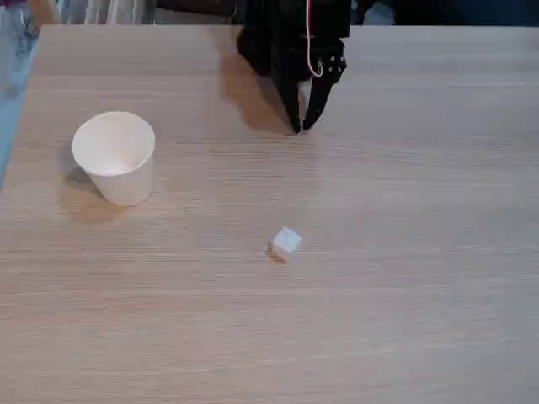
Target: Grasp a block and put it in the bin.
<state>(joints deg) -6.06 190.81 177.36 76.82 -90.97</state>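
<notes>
In the fixed view the cup (114, 156) stands upright at left, empty. The block (285, 243) lies alone mid-table, well apart from it. Near the far edge, the gripper (301, 126) points down, fingers nearly together, holding nothing. It should open wide, then descend squarely over the block.

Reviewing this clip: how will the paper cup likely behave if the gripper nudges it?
The paper cup stands upright and looks empty, so probably light and apt to slide. It tapers to a narrow base, so a push near the rim may tip it.
</notes>
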